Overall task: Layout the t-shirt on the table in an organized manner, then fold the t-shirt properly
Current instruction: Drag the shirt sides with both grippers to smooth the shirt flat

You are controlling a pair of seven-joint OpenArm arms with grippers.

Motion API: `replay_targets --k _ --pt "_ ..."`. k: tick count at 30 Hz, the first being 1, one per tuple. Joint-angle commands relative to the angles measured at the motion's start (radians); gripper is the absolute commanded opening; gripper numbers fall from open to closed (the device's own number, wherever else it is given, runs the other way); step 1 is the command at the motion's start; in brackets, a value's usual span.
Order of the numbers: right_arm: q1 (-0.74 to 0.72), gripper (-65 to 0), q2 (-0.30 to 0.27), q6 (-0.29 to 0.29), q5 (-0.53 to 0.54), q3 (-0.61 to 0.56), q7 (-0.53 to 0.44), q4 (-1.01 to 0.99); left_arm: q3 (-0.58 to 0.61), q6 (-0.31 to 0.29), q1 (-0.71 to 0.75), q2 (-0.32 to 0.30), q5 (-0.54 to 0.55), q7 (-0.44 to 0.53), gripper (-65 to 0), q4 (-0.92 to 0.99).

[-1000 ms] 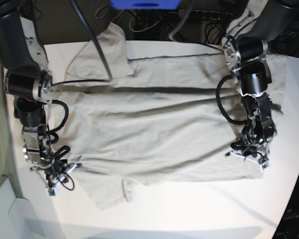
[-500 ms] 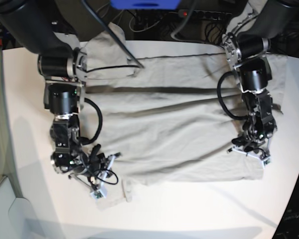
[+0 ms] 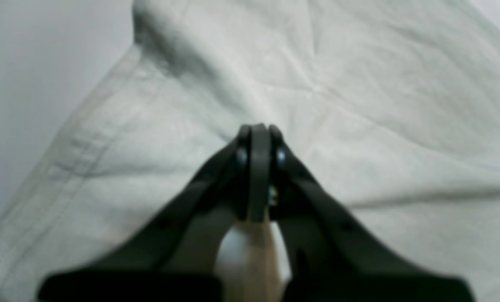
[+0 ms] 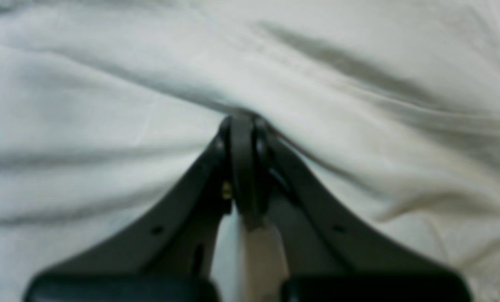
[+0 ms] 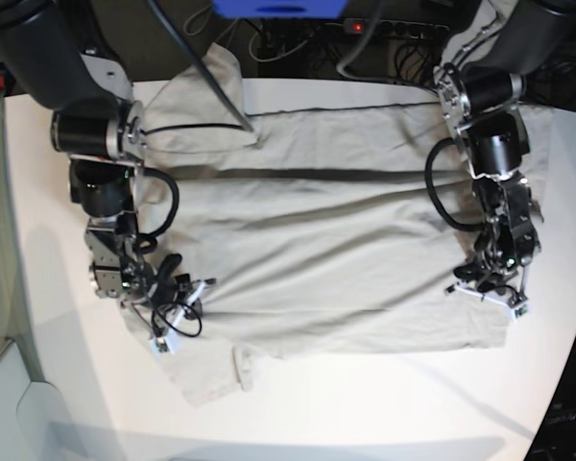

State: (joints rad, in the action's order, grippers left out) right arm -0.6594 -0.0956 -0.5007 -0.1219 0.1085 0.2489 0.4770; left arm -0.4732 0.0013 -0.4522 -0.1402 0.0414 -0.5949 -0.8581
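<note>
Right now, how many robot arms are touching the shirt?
2. The right arm's end effector sits on the t-shirt near its lower corner on the picture's left; the left arm's end effector sits on the edge at the picture's right. Both look shut.

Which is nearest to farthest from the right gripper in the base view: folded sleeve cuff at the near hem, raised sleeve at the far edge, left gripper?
From the right gripper:
1. Folded sleeve cuff, just beside it on the near hem.
2. Raised sleeve, same side, far table edge.
3. Left gripper, across the t-shirt.
</note>
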Motion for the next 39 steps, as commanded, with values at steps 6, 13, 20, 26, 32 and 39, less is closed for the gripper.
replay_targets --k 6,13,20,26,32,39 --pt "-0.089 -65.0 -0.069 0.075 -0.042 -0.003 -0.069 -0.113 0.003 0.003 -0.033 0.001 0.001 0.02 -64.5 -0.019" --pt "-0.125 -65.0 -0.1 0.202 -0.042 -0.005 -0.219 -0.169 0.003 0.003 -0.032 0.001 0.001 0.019 -64.5 -0.019" --pt "-0.152 -65.0 -0.097 0.196 -0.04 0.003 -0.109 -0.034 0.0 0.003 -0.023 -0.009 0.001 -0.03 -64.5 -0.062" --pt "-0.055 -65.0 -0.072 0.193 -0.037 0.003 0.234 0.305 0.006 0.003 0.026 -0.008 -0.004 -0.122 -64.5 -0.244" --pt "0.106 -65.0 -0.04 0.018 -0.04 -0.002 0.603 0.648 0.006 0.003 0.065 -0.025 -0.008 -0.199 -64.5 -0.301" --pt "0.198 -65.0 -0.043 0.018 -0.04 -0.002 0.692 0.731 0.006 0.003 0.134 -0.035 -0.008 -0.19 -64.5 -0.301"
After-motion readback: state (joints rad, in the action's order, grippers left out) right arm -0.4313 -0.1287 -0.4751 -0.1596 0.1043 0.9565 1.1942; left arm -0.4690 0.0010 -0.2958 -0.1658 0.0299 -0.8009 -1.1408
